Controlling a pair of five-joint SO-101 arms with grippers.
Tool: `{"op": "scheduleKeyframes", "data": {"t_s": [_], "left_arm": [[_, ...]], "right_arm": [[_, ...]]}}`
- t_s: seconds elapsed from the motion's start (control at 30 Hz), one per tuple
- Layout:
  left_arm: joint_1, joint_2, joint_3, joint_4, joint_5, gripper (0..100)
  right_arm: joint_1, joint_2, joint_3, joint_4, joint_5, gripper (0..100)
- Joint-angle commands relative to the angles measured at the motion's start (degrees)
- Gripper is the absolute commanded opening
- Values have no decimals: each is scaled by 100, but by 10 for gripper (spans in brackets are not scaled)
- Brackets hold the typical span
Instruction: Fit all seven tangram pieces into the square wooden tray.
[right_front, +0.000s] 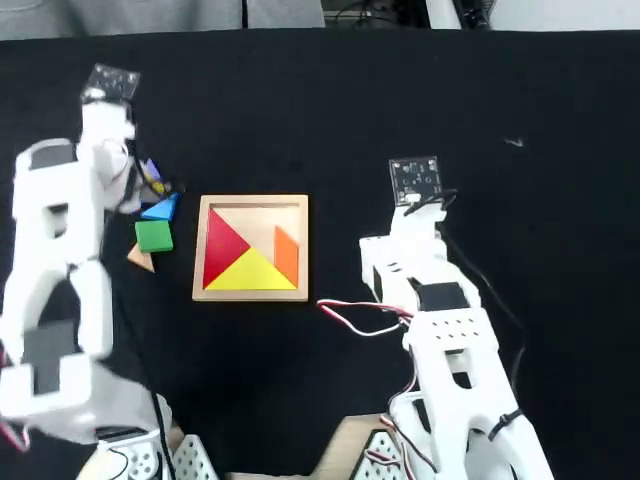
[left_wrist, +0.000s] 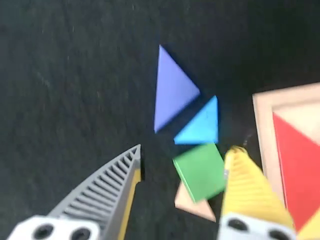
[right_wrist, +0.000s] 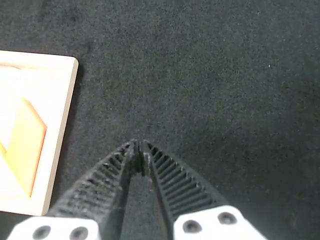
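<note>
Black cloth (right_front: 520, 90) covers the table, and the square wooden tray (right_front: 250, 203) lies in the middle of it, between the two arms. Three pieces are in the tray already: a red triangle (right_front: 222, 245), a yellow triangle (right_front: 250, 272) and an orange piece (right_front: 287, 255). Part of the tray floor is bare. Four pieces wait in a little bunch on the cloth just beside the tray: a dark blue triangle (left_wrist: 170, 90), a light blue triangle (left_wrist: 202, 125), a green square (left_wrist: 200, 170) and a pale triangle (left_wrist: 192, 205) that peeks out from the square's edge and touches it. The left claw (left_wrist: 186, 150) hangs over this bunch with its fingers wide apart, one on each side of the green square, and it holds nothing. The right claw (right_wrist: 136, 146) sits on the other side of the tray with its fingers pressed together on nothing. I think the job is about half done, and the step now is to pick up the next loose piece, most likely the green square. For that, the left claw should go down, close on the square's two flat sides, and try not to push the pale triangle or the light blue one. Then the square has to be turned the right way to fit the bare spot in the tray.
</note>
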Motion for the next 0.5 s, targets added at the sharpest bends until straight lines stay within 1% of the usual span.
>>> {"op": "scheduleKeyframes", "data": {"t_s": [0.0, 0.07, 0.2, 0.33, 0.47], "left_arm": [[57, 905, -1534, 316, 35, 230], [84, 1451, -1930, 316, 26, 238], [110, 2374, -2580, 97, 70, 310], [198, 2963, -3029, 132, 62, 305], [198, 3191, -3169, 70, 62, 305]], "right_arm": [[62, -163, -40, -132, 62, 15], [62, -163, -40, -132, 62, 15], [62, -163, -48, -141, 62, 15], [62, -163, -57, -141, 62, 15], [62, -163, -66, -141, 62, 15]]}}
